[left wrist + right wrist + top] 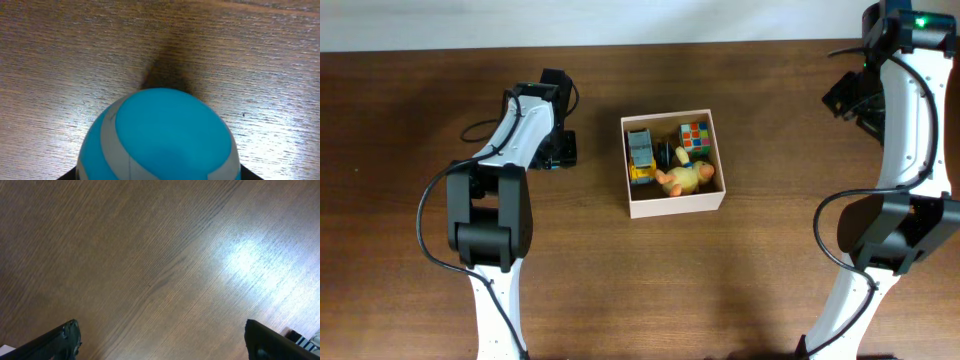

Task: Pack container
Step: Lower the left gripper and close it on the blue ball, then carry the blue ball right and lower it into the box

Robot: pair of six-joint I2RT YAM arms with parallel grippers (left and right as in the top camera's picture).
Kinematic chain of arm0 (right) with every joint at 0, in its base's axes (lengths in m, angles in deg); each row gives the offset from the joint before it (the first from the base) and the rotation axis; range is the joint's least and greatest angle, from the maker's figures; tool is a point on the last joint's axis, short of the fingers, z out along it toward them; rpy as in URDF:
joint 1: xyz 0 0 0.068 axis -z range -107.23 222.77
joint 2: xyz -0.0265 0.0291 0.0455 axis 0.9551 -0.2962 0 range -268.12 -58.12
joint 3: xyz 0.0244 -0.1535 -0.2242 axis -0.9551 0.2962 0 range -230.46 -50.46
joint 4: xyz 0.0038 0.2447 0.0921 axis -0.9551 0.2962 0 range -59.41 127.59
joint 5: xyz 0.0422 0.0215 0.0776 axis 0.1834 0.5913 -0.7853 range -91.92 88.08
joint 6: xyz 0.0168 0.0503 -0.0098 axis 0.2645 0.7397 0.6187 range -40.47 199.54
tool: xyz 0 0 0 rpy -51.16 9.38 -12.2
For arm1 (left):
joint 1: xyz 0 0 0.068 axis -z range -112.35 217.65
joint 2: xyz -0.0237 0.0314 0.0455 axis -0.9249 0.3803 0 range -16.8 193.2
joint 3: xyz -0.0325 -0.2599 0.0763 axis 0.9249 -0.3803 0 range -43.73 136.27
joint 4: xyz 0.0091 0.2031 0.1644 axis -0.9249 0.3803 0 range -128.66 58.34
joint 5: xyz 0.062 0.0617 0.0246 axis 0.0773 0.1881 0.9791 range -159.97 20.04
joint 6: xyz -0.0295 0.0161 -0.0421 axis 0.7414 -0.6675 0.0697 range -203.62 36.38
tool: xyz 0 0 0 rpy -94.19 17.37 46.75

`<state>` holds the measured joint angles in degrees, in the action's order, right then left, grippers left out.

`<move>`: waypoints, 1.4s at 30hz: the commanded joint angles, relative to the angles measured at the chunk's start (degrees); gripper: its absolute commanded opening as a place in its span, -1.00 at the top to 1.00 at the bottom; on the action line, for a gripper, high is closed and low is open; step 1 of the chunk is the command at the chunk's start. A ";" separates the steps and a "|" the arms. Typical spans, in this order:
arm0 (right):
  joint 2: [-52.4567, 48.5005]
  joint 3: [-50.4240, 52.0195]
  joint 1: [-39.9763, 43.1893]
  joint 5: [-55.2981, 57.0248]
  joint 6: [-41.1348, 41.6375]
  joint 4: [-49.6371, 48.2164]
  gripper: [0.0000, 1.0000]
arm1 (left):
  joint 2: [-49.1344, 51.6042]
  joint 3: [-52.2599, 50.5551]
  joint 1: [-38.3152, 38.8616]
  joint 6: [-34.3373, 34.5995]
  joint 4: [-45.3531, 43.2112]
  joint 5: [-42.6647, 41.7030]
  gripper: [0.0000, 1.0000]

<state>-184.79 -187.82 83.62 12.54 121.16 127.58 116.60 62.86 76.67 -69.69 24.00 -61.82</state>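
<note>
One container (677,207) holds three coloured toys (685,177). Left of it, only the wrist view shows one blue ball (159,137) at the left gripper (561,152), grip unclear; the right gripper (165,342) gapes wide, empty.

Overhead looks straight down; only the left wrist view hugs the table (150,255).

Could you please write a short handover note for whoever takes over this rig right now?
Left gripper: low, just left of the container, at a blue-and-white ball; cannot tell whether it is gripped.
Right gripper: open, fingers wide apart, nothing between them, over the table at far right.
Done: colour cube, yellow soft toy and toy truck are in the container.
Left: secure the ball and place it in the container.
</note>
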 commanded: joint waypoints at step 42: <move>-0.02 -0.92 0.28 0.13 0.44 0.09 -0.97 | 1.03 17.79 0.07 -0.52 14.03 -10.36 0.28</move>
<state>-184.79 -187.82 83.62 12.51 121.23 127.58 117.58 75.51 76.62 -70.10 35.23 -68.84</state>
